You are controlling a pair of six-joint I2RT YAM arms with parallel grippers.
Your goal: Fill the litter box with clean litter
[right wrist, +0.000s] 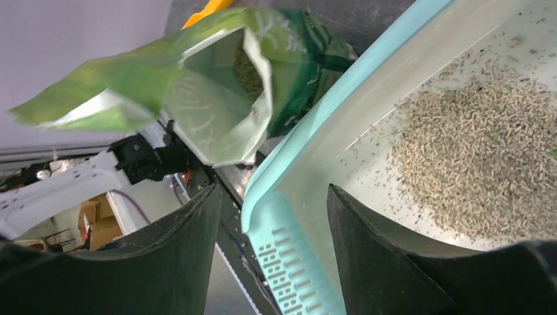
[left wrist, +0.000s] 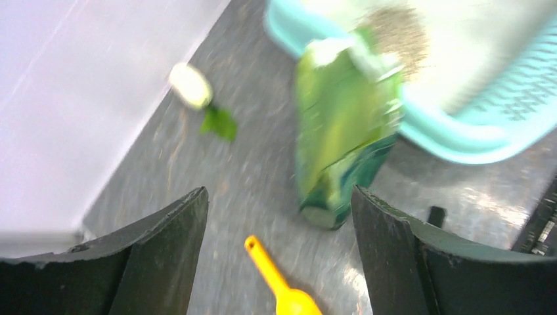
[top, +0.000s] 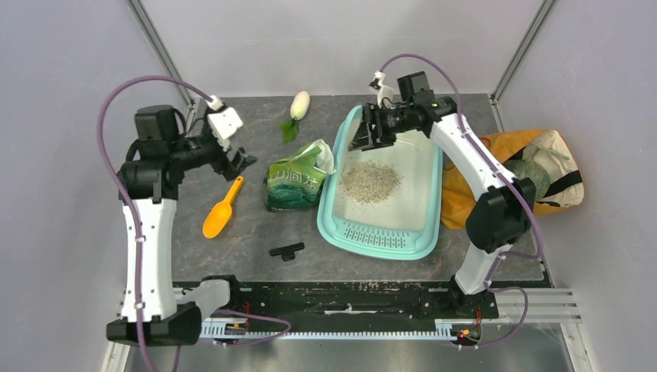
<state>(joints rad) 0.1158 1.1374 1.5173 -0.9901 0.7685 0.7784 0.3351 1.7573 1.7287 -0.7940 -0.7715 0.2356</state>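
One modest heap of beige-grey granular litter point(top: 372, 180) lies in the large teal plastic litter box point(top: 377, 234): filling partly done.
Much of the white basin is bare; more pouring looks due. The green printed pouch point(top: 293, 184) stands open on the tabletop point(top: 232, 260), just beside the box's left rim. Your left gripper point(top: 242, 161) jaws stand wide and empty near the orange plastic scoop point(top: 221, 211); your right gripper point(top: 364, 136) jaws are parted over the box's far corner, holding nothing.
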